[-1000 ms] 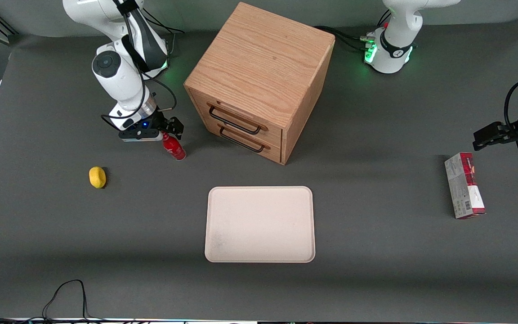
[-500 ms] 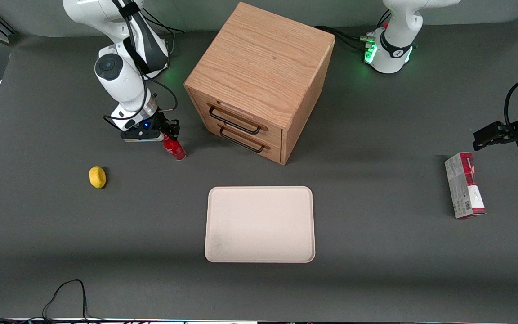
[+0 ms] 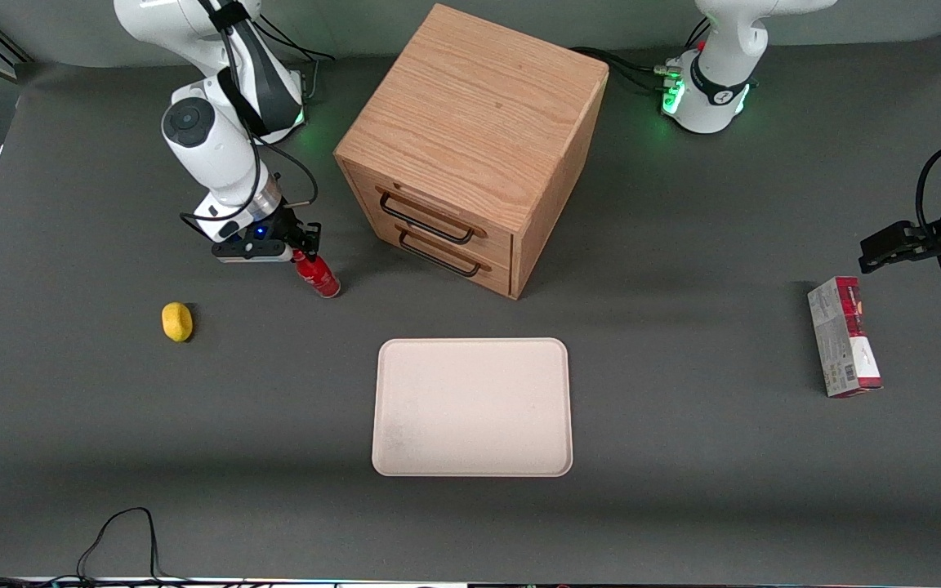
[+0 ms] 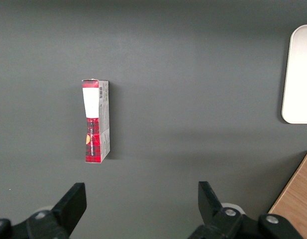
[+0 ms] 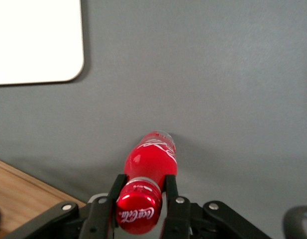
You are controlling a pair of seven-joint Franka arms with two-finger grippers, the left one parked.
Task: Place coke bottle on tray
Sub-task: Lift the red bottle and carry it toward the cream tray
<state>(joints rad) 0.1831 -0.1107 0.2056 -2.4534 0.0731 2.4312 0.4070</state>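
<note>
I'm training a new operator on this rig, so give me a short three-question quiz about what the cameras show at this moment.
1. True or false: the coke bottle already rests on the tray.
2. What is the gripper closed around?
A. the lemon
B. the bottle's neck, just below the cap
C. a handle of the drawer cabinet
3. Fill in: the red-and-grey carton lies toward the ___ arm's end of the table.

Key: 1 false; 2 B; 3 parked.
</note>
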